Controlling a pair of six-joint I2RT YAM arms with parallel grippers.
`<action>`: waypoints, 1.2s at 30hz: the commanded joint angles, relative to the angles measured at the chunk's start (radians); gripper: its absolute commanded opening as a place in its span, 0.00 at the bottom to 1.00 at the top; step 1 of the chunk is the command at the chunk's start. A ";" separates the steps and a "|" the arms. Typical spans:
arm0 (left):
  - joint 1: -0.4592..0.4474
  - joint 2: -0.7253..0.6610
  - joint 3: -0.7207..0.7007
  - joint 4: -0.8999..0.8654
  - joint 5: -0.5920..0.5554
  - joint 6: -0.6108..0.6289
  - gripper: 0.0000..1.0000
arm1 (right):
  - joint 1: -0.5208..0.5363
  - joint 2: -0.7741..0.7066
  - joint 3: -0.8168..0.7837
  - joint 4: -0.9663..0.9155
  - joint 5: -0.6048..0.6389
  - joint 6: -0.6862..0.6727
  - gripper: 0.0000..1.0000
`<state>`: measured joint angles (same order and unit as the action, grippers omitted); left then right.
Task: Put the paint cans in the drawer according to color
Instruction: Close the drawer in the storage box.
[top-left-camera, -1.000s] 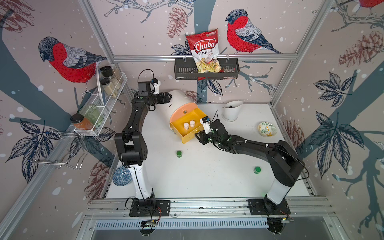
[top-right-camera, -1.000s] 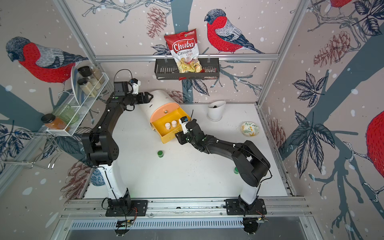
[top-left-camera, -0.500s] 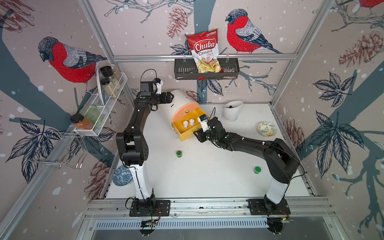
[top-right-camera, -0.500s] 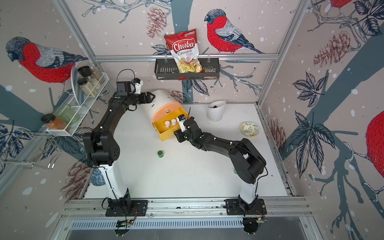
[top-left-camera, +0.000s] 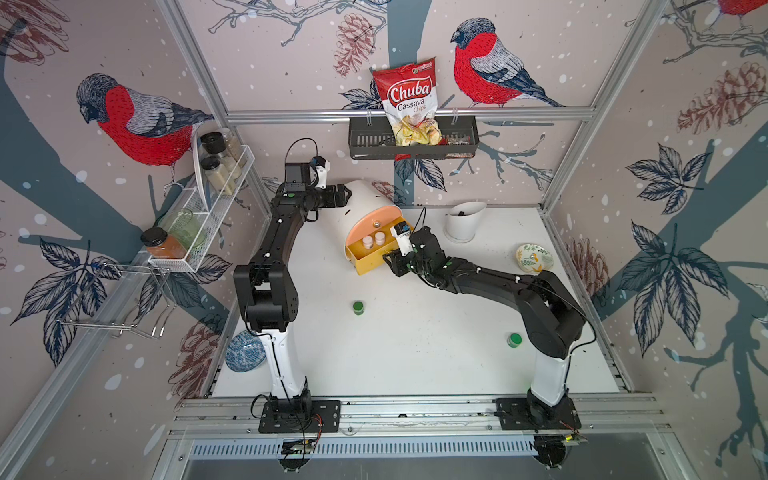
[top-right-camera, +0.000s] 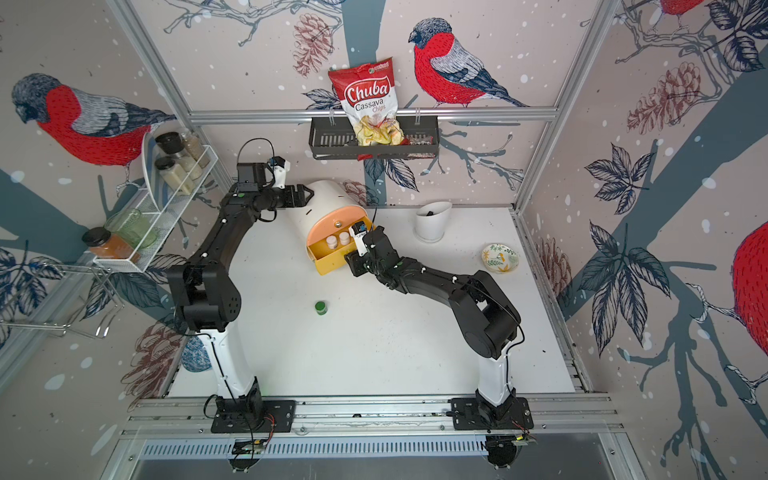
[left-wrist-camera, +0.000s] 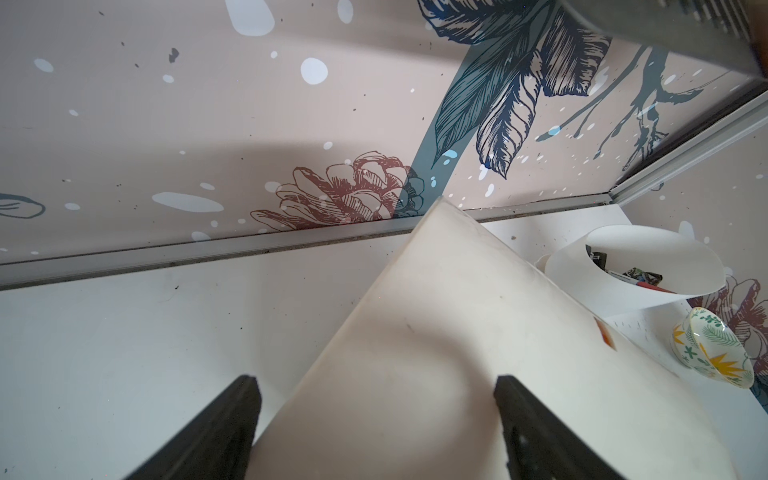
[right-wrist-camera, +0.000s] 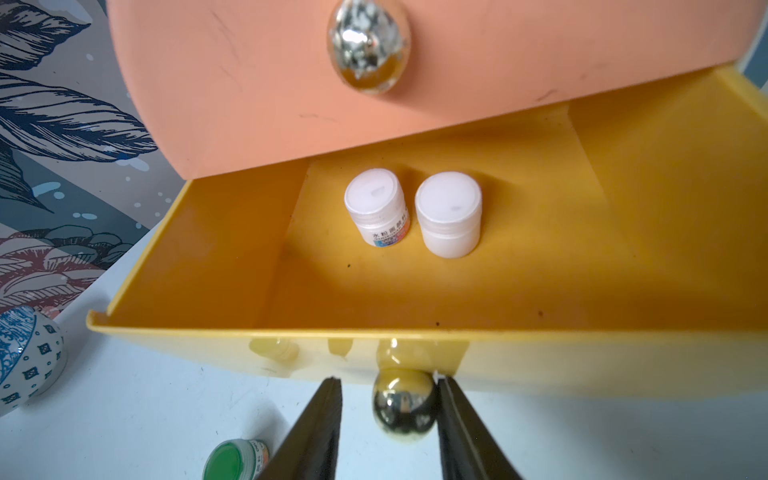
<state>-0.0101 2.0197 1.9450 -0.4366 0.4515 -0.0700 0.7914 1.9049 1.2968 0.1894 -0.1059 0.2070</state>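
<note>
Counter (top-left-camera: 415, 353) carries white chest (top-left-camera: 365, 195); I see its yellow drawer (right-wrist-camera: 291, 328) pulled out. Left gripper (left-wrist-camera: 376, 380) spread wide at chest's white shell. Right gripper (right-wrist-camera: 388, 380) open, jaws bracketing drawer's brass knob (right-wrist-camera: 403, 409), gap one side. Two white paint cans (right-wrist-camera: 376, 205) upright inside yellow drawer. Green paint can (top-left-camera: 358, 307) mid-counter, second green paint can (top-left-camera: 514, 339) near right arm.

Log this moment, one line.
left gripper open at chest | right gripper straddling yellow drawer knob | two white cans inside | two green cans on table
</note>
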 joint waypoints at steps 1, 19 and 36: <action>-0.017 -0.009 0.003 -0.054 0.032 0.012 0.91 | -0.001 0.007 0.018 0.013 -0.011 -0.022 0.43; -0.052 -0.021 -0.007 -0.053 0.038 0.016 0.92 | -0.016 0.050 0.078 0.001 -0.018 -0.053 0.43; -0.094 -0.087 -0.113 -0.023 0.047 -0.005 0.92 | -0.035 0.106 0.142 -0.029 -0.017 -0.057 0.43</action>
<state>-0.0872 1.9499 1.8553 -0.4335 0.4427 -0.0551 0.7570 2.0006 1.4250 0.1493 -0.1081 0.1589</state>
